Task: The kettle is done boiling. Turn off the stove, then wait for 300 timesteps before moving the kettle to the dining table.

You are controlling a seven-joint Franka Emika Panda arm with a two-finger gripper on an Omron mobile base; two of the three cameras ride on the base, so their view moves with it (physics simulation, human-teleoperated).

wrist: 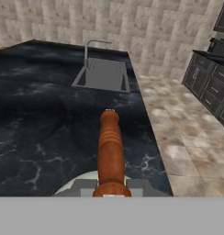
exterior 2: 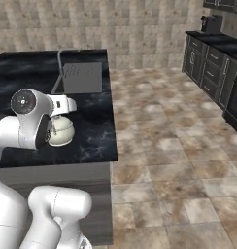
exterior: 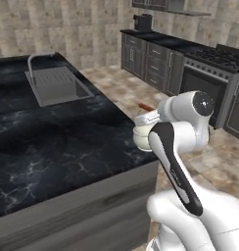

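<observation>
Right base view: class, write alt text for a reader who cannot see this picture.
A white robot arm holds a small white kettle at the near end of a long black marble dining table, its hand above the kettle. A sink with a faucet is set into the table farther back; tiled floor and dark cabinets lie to the right.

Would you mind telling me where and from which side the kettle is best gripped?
By its straight red-orange handle, from above: it stands clear of the squat rounded kettle and is thin enough for the two fingers to close across. The body looks too wide and smooth.
</observation>
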